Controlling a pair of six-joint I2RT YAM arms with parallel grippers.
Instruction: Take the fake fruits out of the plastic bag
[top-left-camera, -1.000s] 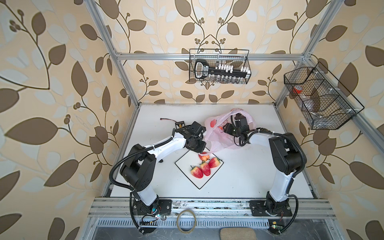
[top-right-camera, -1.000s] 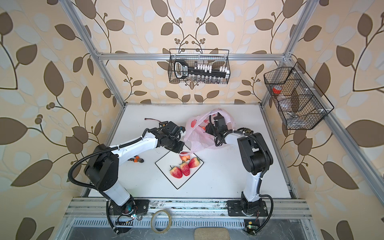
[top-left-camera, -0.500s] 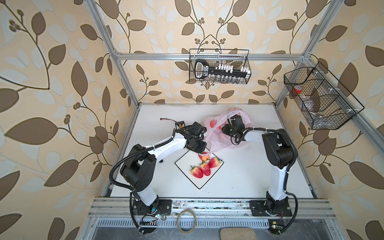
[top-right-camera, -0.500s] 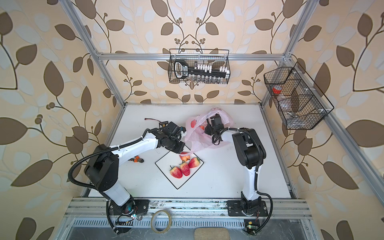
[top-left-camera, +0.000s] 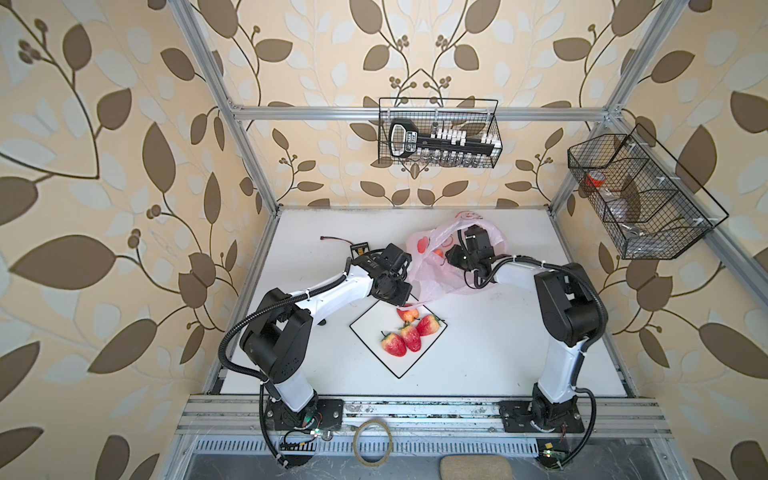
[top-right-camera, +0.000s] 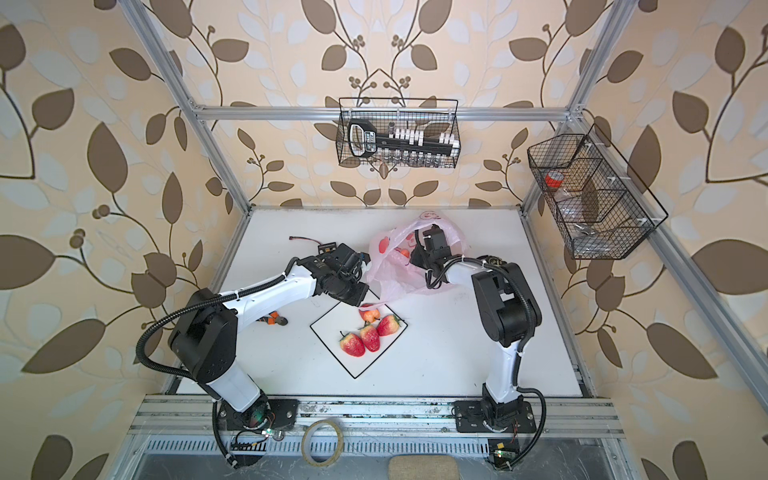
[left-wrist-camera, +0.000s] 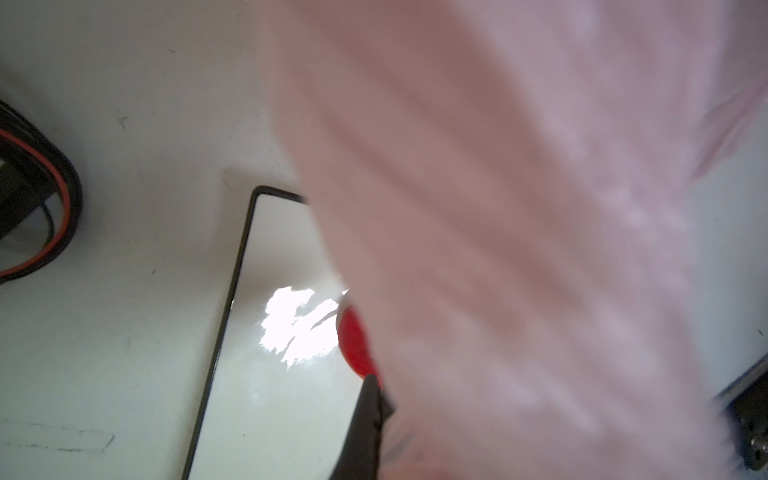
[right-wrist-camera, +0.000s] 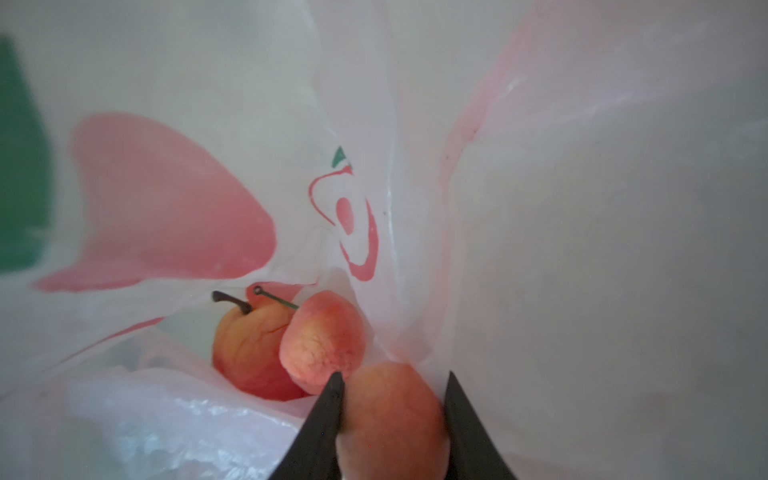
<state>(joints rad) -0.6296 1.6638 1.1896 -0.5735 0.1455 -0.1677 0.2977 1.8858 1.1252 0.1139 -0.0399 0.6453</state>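
The pink plastic bag lies at 1 o'clock from the white square plate. The left gripper is fully closed and pinches the bag's edge on its 8 o'clock side. The right gripper is inside the bag, with its fingers pressed on both sides of a pinkish-orange fake fruit. Two more fruits lie just beyond it, touching each other. Four fake fruits rest on the plate.

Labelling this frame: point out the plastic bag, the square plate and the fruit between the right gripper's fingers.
plastic bag (top-left-camera: 432, 286): in a top view, lower crinkled wall.
square plate (top-left-camera: 397, 365): in a top view, bare near corner.
fruit (right-wrist-camera: 392, 419): right wrist view, its middle.
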